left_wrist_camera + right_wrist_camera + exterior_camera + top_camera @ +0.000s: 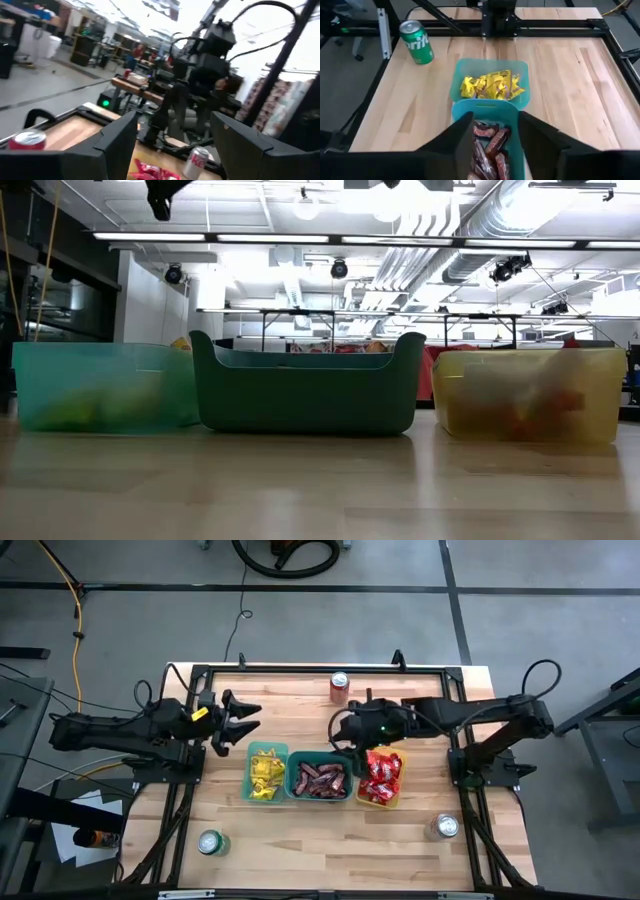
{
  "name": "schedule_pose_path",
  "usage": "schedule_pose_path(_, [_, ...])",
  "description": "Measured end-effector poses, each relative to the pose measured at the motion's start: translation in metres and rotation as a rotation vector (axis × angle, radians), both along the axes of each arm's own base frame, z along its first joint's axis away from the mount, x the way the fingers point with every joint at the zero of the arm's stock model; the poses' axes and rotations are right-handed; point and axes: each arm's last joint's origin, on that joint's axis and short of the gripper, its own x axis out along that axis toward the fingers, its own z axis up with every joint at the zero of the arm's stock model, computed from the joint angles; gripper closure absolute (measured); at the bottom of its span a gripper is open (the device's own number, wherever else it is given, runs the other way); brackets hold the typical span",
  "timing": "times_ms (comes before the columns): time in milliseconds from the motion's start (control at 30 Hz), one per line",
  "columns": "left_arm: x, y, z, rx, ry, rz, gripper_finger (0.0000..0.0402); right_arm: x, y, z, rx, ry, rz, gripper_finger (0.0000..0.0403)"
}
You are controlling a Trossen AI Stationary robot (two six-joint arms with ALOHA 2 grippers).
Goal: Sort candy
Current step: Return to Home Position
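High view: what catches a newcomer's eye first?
Three plastic bins in a row on the wooden table: yellow packets in the pale green bin, dark brown bars in the dark teal bin, red packets in the yellow bin. The right gripper hangs open by the dark teal bin's far side; the left gripper is open at the left.

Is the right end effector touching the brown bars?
Apart. In the low view nothing reaches into the middle bin; the right end effector hangs open above it, clear of the brown bars.
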Motion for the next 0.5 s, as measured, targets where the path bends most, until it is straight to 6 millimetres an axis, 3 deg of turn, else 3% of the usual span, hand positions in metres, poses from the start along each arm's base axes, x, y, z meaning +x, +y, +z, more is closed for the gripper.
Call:
schedule_pose_path(133, [-0.004,-0.002,0.003,0.038,-0.019,-0.07,0.0202,-0.013,-0.001,0.009,0.007,0.065,0.016,0.0332])
schedule_pose_path(233, [-0.006,-0.005,0.003,0.09,-0.021,-0.109,0.0262,-0.029,-0.003,0.013,0.059,0.093,0.006,0.039])
schedule_pose_path(367, [-0.012,-0.007,-0.012,0.15,-0.025,-0.122,0.0373,-0.052,-0.006,0.021,0.1,0.124,-0.045,0.0386])
schedule_pose_path(500, [-0.022,-0.007,-0.036,0.132,-0.092,-0.125,0.0387,-0.078,-0.01,0.04,0.116,0.063,-0.094,0.0399])
